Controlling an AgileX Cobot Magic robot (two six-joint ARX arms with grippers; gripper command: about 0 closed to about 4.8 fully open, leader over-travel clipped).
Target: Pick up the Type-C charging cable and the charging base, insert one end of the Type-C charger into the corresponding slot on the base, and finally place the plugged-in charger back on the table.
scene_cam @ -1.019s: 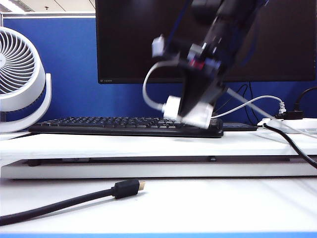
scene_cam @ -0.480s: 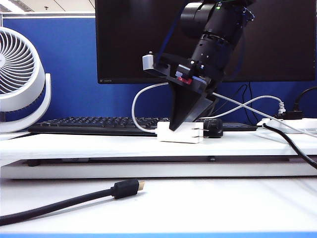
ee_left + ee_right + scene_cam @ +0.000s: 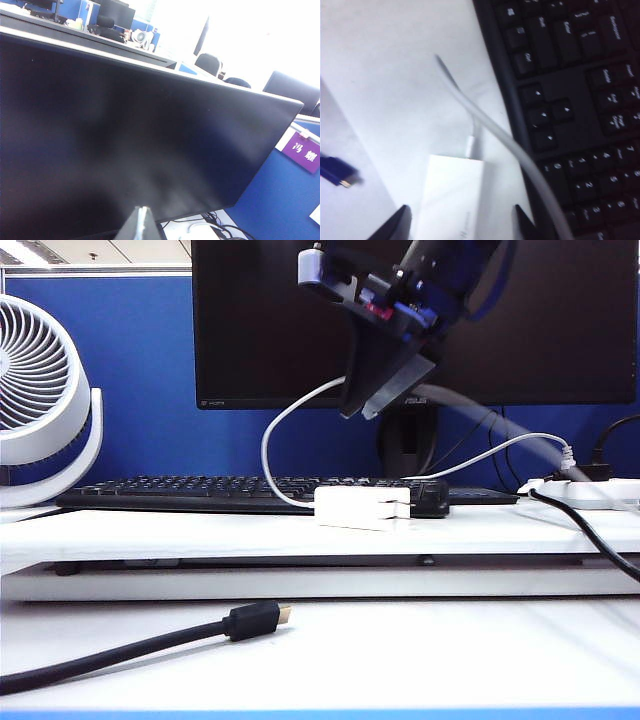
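The charging base is a small white block lying flat on the white table, in front of the keyboard's right end. The Type-C charging cable is plugged into the base's left end and loops upward. My right gripper hangs open above the base, clear of it. In the right wrist view its dark fingertips stand either side of the base, with the cable running away from the plug. My left gripper is shut and empty, facing the dark monitor.
A black keyboard lies behind the base. The monitor stands at the back and a white fan at the left. A power strip with cables sits at the right. A thick black gold-tipped cable lies on the lower surface.
The right gripper brought the plugged-in base down onto the table, opened, and has now risen off it. The base stays where it was set.
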